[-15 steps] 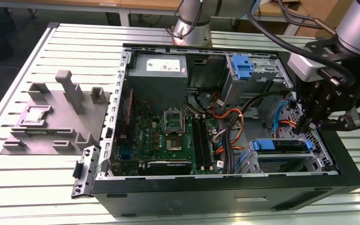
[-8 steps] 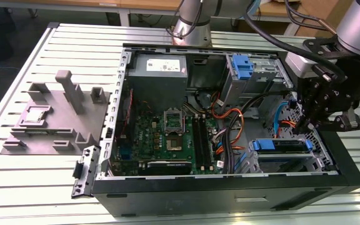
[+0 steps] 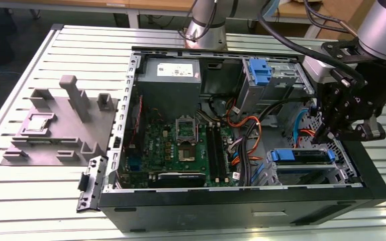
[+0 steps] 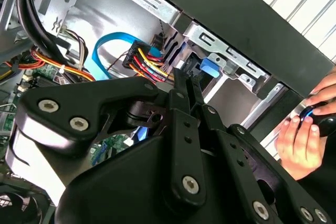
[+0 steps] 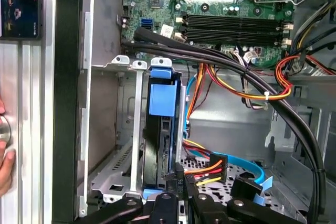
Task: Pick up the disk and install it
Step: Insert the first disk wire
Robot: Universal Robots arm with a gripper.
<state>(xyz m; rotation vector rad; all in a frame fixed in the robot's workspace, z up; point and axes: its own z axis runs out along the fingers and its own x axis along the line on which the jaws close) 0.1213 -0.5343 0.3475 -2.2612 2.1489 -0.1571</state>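
While my gripper (image 5: 176, 190) hangs at the disk (image 5: 161, 129), seemingly seated edge-on in the drive cage (image 5: 128, 129): jaws clenched together; push squarely, avoiding the cables (image 5: 207, 169).

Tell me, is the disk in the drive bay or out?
In: the disk sits edge-on between the drive bay's metal rails.

One open computer case (image 3: 247, 201), two blue drive carriers (image 3: 302, 155) (image 3: 260, 71), one gripper (image 3: 344, 131), one grey fixture (image 3: 59, 120).
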